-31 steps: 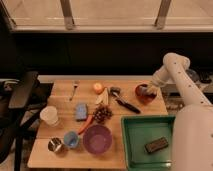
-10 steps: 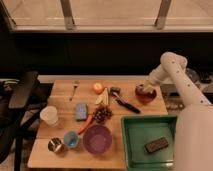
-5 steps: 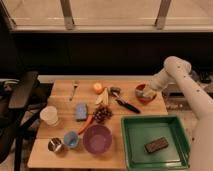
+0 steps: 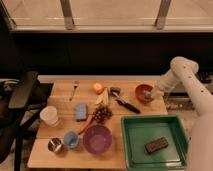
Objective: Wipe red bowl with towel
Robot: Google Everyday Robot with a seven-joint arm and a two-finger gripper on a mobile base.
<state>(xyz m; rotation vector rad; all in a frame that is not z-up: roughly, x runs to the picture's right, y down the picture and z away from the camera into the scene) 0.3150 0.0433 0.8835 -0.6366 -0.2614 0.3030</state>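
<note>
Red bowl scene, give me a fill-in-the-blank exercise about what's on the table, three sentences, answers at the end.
The gripper is at the red bowl, which sits on the wooden ___. The dark block lies inside the green ___. The large bowl beside the blue cup is coloured ___.
Missing words: table, tray, purple.

At the right of the frame the pincer [image 4: 149,93] sat at the bowl [image 4: 139,96] near the upper edge of the tabletop [image 4: 60,98]; a tray [image 4: 131,145] lay lower right, below it, a block [image 4: 156,145] inside.
</note>
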